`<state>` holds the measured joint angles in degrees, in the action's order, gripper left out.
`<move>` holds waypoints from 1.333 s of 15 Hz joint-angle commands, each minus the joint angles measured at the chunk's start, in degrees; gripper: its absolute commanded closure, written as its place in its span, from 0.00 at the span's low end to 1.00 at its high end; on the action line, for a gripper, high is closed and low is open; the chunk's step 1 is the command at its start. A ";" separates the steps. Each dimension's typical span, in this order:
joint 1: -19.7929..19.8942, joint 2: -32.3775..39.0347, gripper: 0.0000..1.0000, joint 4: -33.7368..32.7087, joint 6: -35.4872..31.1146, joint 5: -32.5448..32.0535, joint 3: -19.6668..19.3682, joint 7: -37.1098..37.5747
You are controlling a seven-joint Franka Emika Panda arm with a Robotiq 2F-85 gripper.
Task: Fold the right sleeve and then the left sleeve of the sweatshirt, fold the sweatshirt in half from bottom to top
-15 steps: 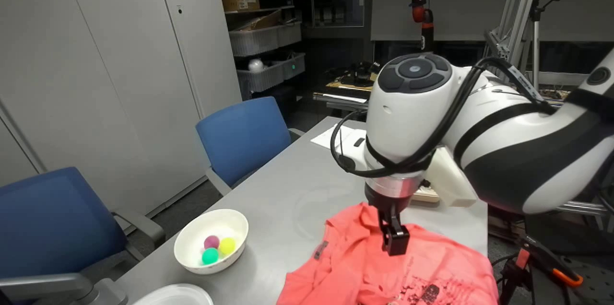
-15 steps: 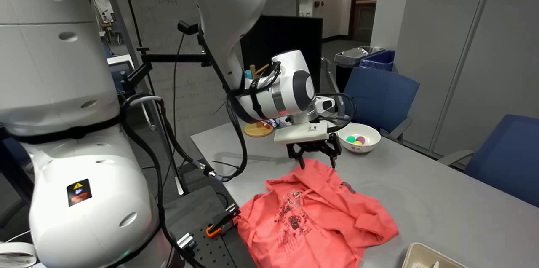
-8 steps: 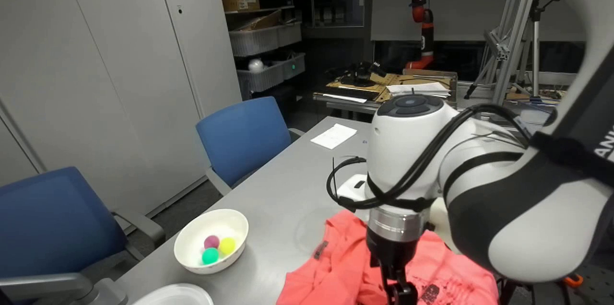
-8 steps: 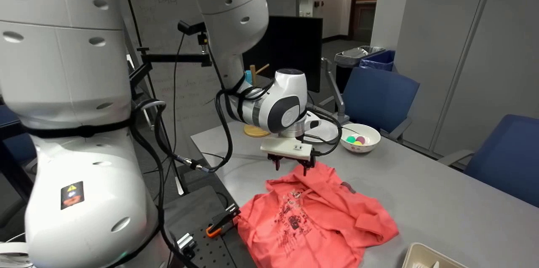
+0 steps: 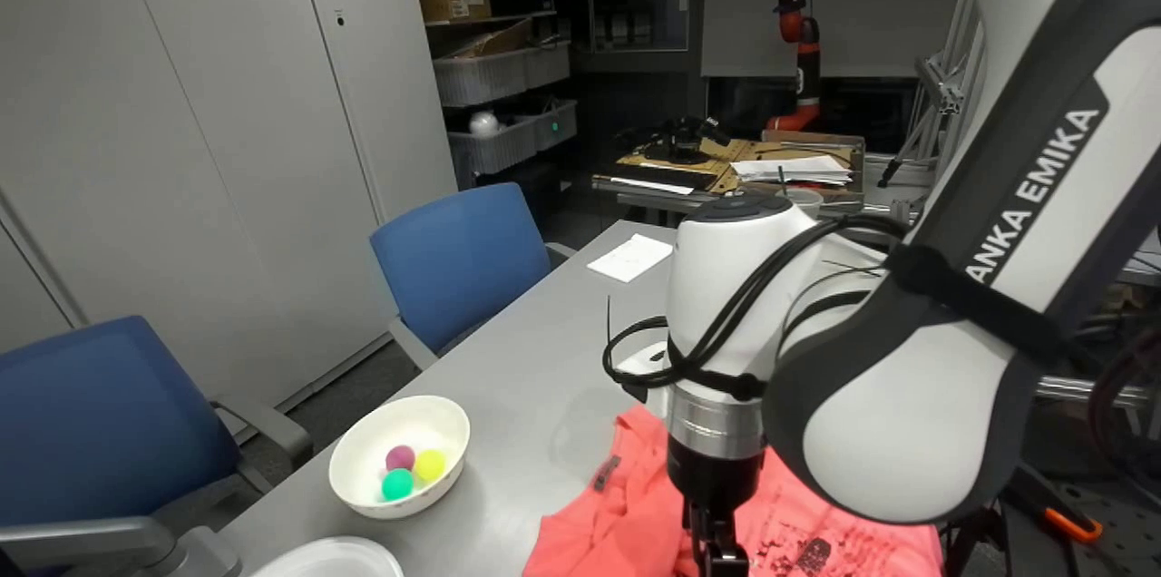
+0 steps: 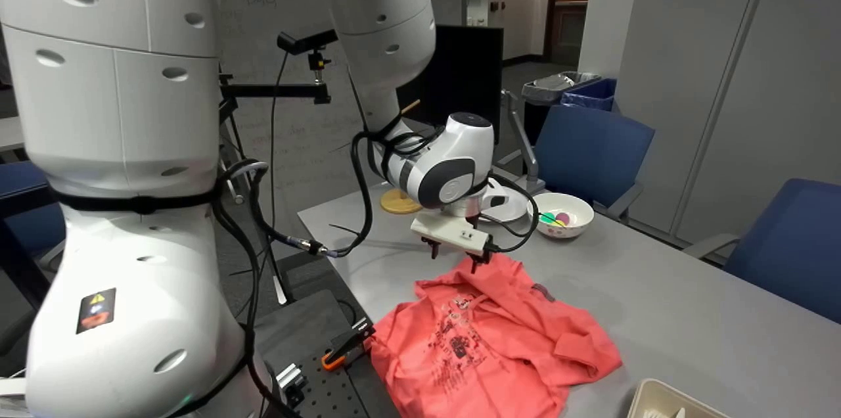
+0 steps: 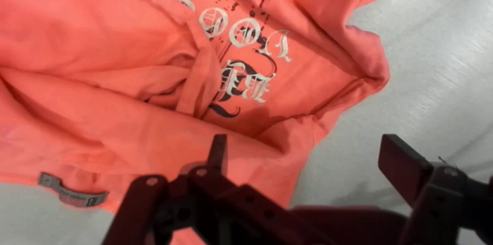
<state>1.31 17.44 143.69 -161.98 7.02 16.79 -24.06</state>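
The coral-pink sweatshirt (image 6: pixel 499 339) lies crumpled on the grey table, dark print facing up; it also shows in an exterior view (image 5: pixel 617 523), partly behind the arm. In the wrist view the sweatshirt (image 7: pixel 115 83) has folded-over layers, white and dark lettering and a grey tag at the collar. My gripper (image 7: pixel 303 141) is open and empty, one finger over the pink fabric near its edge, the other over bare table. In an exterior view the gripper (image 6: pixel 454 261) hangs over the garment's far edge, seemingly above the cloth. In an exterior view the gripper (image 5: pixel 723 559) shows edge-on.
A white bowl (image 5: pixel 363 459) with coloured balls and a white plate (image 5: pixel 331 559) stand on the table. A beige tray (image 6: pixel 647 398) is at the front right. A clamp (image 6: pixel 348 346) sits by the table edge. A round wooden base (image 6: pixel 399 202) stands at the back.
The gripper has turned and shifted over the far edge of the sweatshirt, and the arm has come lower and nearer. The gripper stays open. The sweatshirt has not moved.
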 commanded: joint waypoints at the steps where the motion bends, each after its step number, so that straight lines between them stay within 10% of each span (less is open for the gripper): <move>1: 0.16 0.08 0.00 -0.13 0.09 -0.24 0.20 0.25; 9: -23.37 4.21 0.00 -3.88 -1.29 -21.34 -28.29 38.69; 20: -20.85 15.97 0.00 -11.43 2.12 -18.74 -24.92 45.86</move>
<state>-21.40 29.68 135.66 -160.70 -13.56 -9.52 22.91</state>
